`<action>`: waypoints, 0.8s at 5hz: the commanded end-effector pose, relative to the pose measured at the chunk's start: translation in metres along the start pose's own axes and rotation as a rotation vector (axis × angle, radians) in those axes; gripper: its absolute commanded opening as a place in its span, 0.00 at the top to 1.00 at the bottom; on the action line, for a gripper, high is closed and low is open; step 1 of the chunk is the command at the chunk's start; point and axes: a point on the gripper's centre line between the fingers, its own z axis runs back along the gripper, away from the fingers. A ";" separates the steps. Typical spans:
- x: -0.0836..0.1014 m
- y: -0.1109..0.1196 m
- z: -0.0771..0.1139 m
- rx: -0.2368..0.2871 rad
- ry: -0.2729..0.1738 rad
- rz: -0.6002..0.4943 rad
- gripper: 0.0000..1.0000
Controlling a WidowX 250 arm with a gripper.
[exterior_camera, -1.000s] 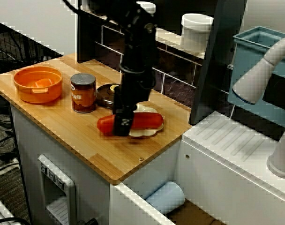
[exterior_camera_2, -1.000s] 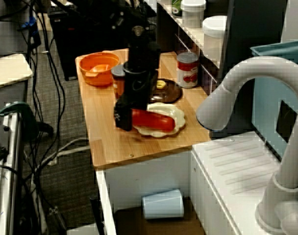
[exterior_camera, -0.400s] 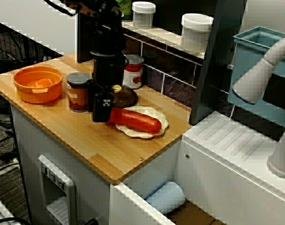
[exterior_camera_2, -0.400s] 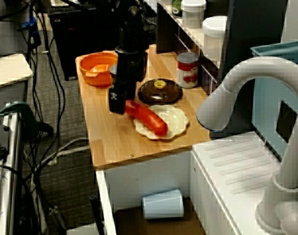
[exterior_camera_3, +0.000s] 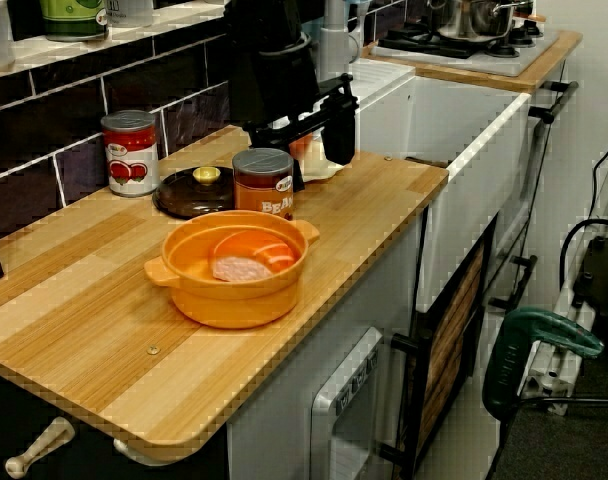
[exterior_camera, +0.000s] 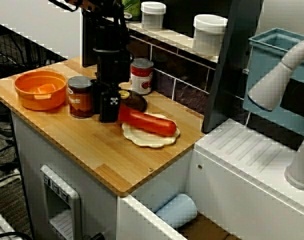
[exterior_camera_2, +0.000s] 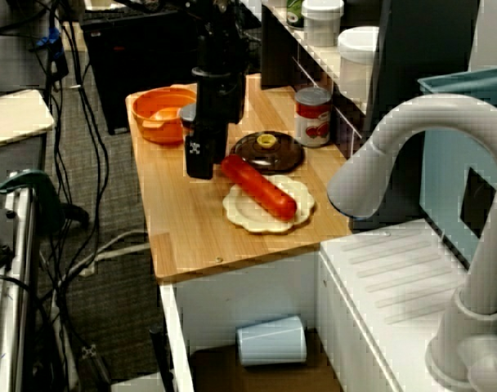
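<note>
A long, glossy red sausage (exterior_camera: 148,123) is seen lying slantwise across a cream scalloped plate (exterior_camera: 142,140) on the desk (exterior_camera: 92,145), its 9 o'clock end against the hand (exterior_camera: 109,114). The hand is not closed on it. A second earlier the hand was placed over its middle. The white lettering on the brown label of the jar (exterior_camera_3: 263,183) can be read in part.

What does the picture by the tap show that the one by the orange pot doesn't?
Only the tap view: the whole sausage on its plate. Only the pot view: the stove. Both: the tap, a green tool, the pot, can, lid and gripper.
</note>
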 end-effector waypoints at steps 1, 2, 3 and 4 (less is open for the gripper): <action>-0.008 0.002 0.033 -0.005 -0.069 -0.003 0.00; -0.014 0.000 0.041 0.000 -0.090 0.000 0.00; -0.015 0.001 0.044 0.016 -0.097 0.015 0.00; -0.016 0.002 0.052 0.103 -0.161 0.110 0.00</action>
